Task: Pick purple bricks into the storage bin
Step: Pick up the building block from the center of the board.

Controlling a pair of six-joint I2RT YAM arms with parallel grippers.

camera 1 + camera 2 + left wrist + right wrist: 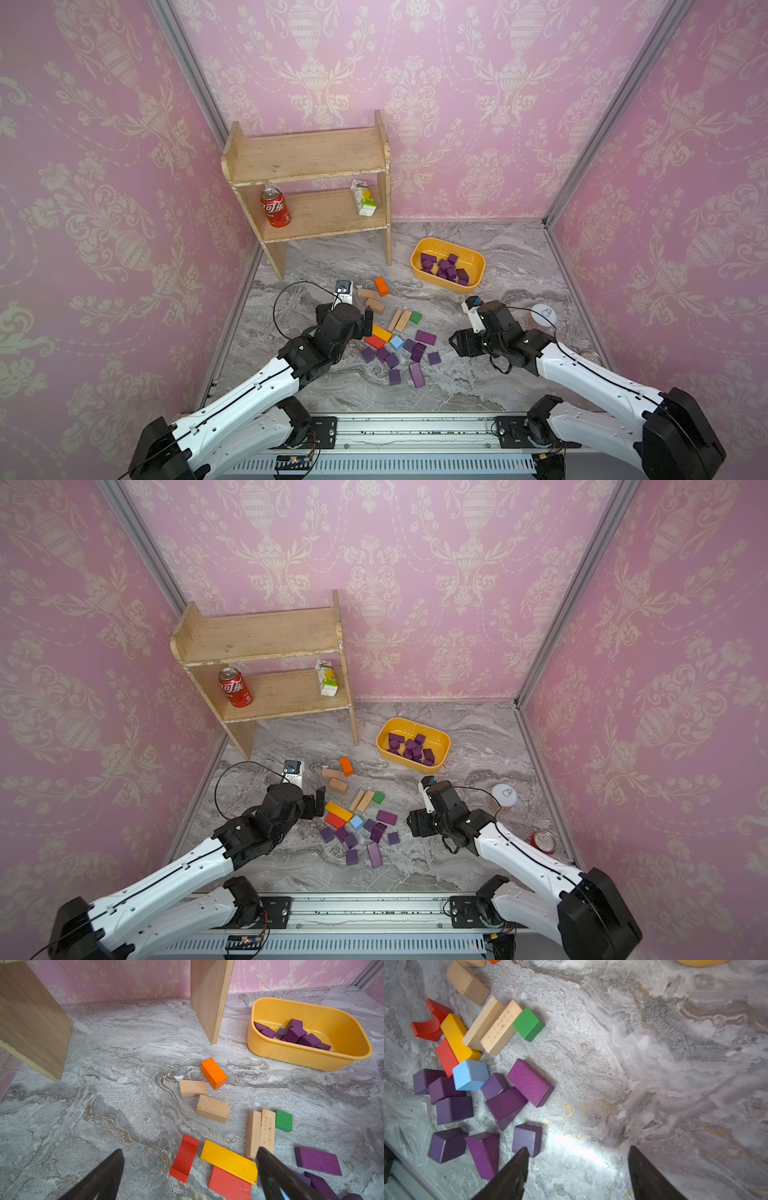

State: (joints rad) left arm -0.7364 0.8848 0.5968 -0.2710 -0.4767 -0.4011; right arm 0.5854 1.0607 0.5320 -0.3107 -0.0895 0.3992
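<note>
Since the purple bricks looked light, stiff and smooth-painted (wood, I judged), a pinch across two flat sides should suit. Several lay loose on the worktop between the arms; others sat in the storage bin. Reaching low beside them, the right tool stood partly spread, empty; the left tool gaped wide, empty.

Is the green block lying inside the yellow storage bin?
No, the green block lies on the table beside a tan bar, while the storage bin holds only purple bricks.
</note>
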